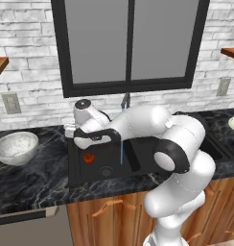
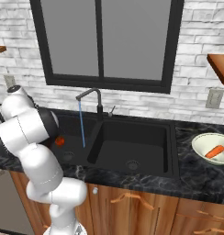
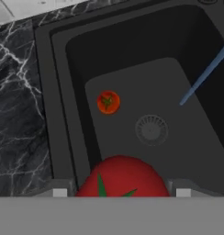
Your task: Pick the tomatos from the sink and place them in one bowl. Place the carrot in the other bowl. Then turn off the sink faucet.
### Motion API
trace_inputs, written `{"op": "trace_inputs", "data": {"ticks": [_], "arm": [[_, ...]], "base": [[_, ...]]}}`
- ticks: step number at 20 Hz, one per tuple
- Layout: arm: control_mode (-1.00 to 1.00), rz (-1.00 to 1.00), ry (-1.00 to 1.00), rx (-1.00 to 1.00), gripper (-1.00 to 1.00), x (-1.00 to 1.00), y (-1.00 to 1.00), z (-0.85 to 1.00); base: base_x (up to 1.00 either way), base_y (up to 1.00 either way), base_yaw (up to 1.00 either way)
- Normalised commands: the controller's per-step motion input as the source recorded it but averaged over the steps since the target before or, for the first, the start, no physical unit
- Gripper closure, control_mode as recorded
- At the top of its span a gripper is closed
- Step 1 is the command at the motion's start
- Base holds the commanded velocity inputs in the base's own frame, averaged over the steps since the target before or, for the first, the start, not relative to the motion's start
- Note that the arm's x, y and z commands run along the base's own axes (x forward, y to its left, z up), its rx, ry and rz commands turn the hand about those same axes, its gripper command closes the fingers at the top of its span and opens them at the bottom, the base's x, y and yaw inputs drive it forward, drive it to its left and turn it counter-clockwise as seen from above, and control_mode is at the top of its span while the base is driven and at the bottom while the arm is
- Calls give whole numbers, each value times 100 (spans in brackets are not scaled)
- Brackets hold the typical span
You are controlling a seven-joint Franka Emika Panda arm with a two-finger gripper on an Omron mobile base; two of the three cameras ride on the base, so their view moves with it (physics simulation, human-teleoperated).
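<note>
At the left end of the desk sat the mottled grey-white bowl (image 1: pixel 16 146), seemingly empty and waiting for tomatoes. Over the left basin of the black sink (image 2: pixel 132 137), the fingers (image 3: pixel 121 195) clasped a red tomato (image 3: pixel 123 176), spread wide around it, lifted clear of the basin floor, probably for carrying leftward. The second tomato (image 3: pixel 108 101) lay below near the drain (image 3: pixel 151 129). The faucet (image 2: pixel 92 98) ran a thin blue stream (image 2: pixel 81 124) into that basin. Near the desk's right edge, the carrot (image 2: pixel 215 151) rested in the cream bowl (image 2: pixel 202 148).
</note>
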Motion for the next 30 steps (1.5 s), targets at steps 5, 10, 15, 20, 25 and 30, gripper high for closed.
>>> {"op": "trace_inputs", "data": {"ticks": [5, 10, 15, 20, 25, 30], "arm": [[-100, 5, 0, 1, 100, 0, 66, 18], [-100, 13, 0, 2, 100, 10, 71, 14], [-100, 10, 0, 1, 100, 1, 57, 21], [-100, 5, 0, 1, 100, 0, 37, 29], [-100, 0, 0, 0, 100, 0, 26, 7], [-100, 0, 0, 0, 100, 1, 31, -3]], "base": [[0, 0, 0], [0, 0, 0], [0, 0, 0], [0, 0, 0], [0, 0, 0], [0, 0, 0]]}}
